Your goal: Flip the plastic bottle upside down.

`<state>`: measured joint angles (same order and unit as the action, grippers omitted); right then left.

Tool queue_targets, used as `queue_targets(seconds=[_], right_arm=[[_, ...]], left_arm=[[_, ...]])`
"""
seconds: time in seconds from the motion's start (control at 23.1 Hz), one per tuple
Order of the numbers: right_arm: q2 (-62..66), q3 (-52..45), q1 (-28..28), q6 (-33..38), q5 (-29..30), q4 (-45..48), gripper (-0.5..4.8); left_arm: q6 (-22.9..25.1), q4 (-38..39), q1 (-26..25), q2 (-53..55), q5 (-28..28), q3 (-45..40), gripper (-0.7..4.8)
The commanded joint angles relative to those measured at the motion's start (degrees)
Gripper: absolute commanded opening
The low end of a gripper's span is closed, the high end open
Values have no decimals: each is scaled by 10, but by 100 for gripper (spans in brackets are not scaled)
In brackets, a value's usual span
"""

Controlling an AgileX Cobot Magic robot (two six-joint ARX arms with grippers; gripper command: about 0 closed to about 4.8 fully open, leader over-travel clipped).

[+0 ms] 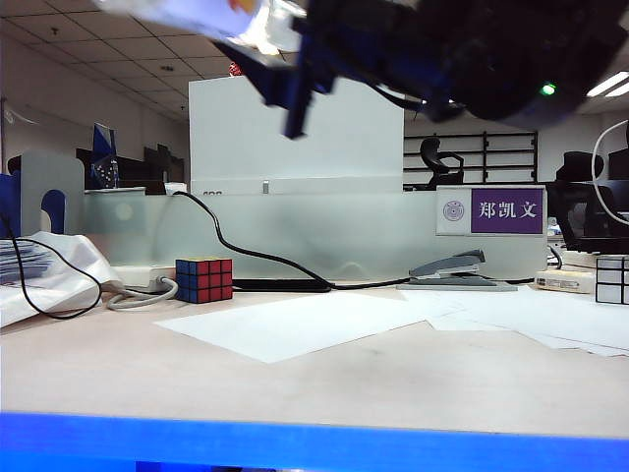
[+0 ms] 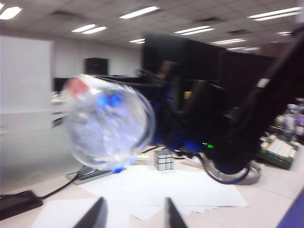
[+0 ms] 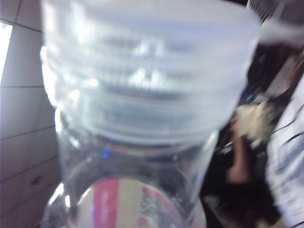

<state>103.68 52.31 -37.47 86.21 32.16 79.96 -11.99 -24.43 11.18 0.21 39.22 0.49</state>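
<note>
The right gripper (image 1: 295,88) is grasping the plastic bottle (image 1: 197,15) high above the table (image 1: 295,379) — its clear cap (image 3: 147,71) filling the right wrist view. The left gripper (image 2: 134,216) is hanging released and empty nearby, roughly level with the bottle — fingers (image 2: 95,216) apart.

plastic bottle (image 3: 142,142): clear glossy plastic | Rubik's cube (image 1: 204,279): glossy plastic | sheets (image 1: 295,324): matt white paper
</note>
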Motion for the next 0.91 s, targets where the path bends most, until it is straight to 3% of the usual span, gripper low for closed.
queue_targets(seconds=[0.04, 0.13, 0.22, 0.48, 0.69, 0.91], right_arm=[[-5, 22, -29, 70, -1, 15, -5], [-5, 32, -51, 102, -3, 15, -5], [-5, 45, -73, 145, -4, 15, -5], [-12, 76, -132, 203, -24, 15, -5], [-16, 81, -144, 229, -50, 14, -5], [-19, 80, -156, 253, -78, 13, -5]], left_arm=[[46, 7, 20, -1, -32, 1, 284], [52, -6, 27, -1, -36, 1, 359], [52, -21, 27, -1, -36, 1, 399], [89, -99, 27, -1, -34, 1, 401], [141, -193, 27, -1, -32, 2, 400], [148, -235, 26, -1, -34, 3, 400]])
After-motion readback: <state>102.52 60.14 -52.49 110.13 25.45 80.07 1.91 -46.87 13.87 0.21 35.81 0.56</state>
